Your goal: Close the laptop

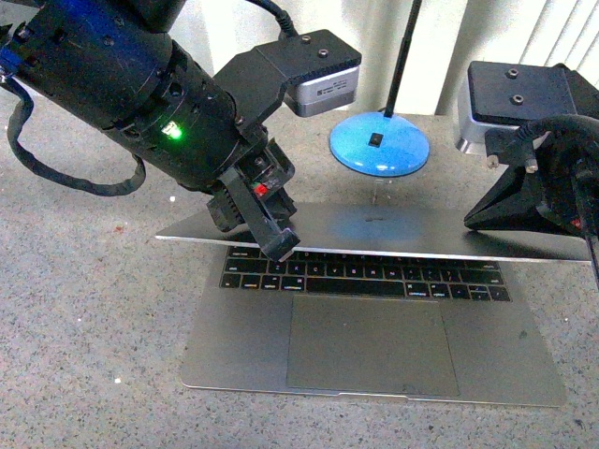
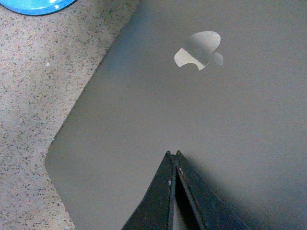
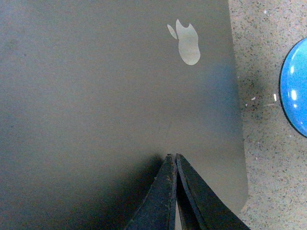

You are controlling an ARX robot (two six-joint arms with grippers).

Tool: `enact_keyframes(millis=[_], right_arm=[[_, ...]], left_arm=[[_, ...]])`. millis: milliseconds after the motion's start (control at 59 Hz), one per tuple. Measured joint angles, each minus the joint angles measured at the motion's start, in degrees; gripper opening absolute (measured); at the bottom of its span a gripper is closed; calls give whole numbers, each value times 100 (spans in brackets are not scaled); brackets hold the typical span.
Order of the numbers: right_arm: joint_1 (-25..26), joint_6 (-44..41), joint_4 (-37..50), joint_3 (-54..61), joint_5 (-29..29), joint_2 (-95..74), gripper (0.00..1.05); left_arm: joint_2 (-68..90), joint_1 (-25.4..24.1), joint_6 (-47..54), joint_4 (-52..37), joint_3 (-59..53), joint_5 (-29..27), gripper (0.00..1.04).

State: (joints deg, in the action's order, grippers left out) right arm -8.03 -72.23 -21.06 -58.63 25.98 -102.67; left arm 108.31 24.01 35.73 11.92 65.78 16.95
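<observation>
Pale pleated curtains [image 1: 234,23] hang behind a grey table [image 1: 84,309] of speckled, stone-like grain. We see the laptop [image 1: 374,346] at the middle of it, its smooth silver metal base square to us, with black keys [image 1: 365,273] and a wide flat trackpad [image 1: 370,341] in front of them.

The lid [image 1: 393,229] is only partly closed, still slanting well up off the base, and its straight front edge hangs high over the rear row of keys. The lid's back is matte grey with rounded corners and a shiny logo [image 2: 199,50] [image 3: 184,43].

The left claw [image 1: 278,248] [image 2: 173,155], black and wedge-shaped, has its two fingers closed tip to tip, holding nothing, and rests on the lid near its left front edge. The right claw [image 1: 477,220] [image 3: 172,158] is likewise closed on nothing, its point on the lid's right part.

Behind the lid sits a glossy blue disc [image 1: 379,145] [image 2: 33,5] [image 3: 297,91] with a thin black pole [image 1: 402,56], near the lid's rear edge but apart from it. Bare table shows broadly left of the laptop and as a strip in front.
</observation>
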Motion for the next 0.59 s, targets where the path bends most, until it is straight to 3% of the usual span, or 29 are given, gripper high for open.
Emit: enact_keyframes(millis=[593], right_arm=[[-20, -2, 85, 98, 4, -63, 3]], left_arm=[[76, 13, 0, -35, -33, 22, 4]])
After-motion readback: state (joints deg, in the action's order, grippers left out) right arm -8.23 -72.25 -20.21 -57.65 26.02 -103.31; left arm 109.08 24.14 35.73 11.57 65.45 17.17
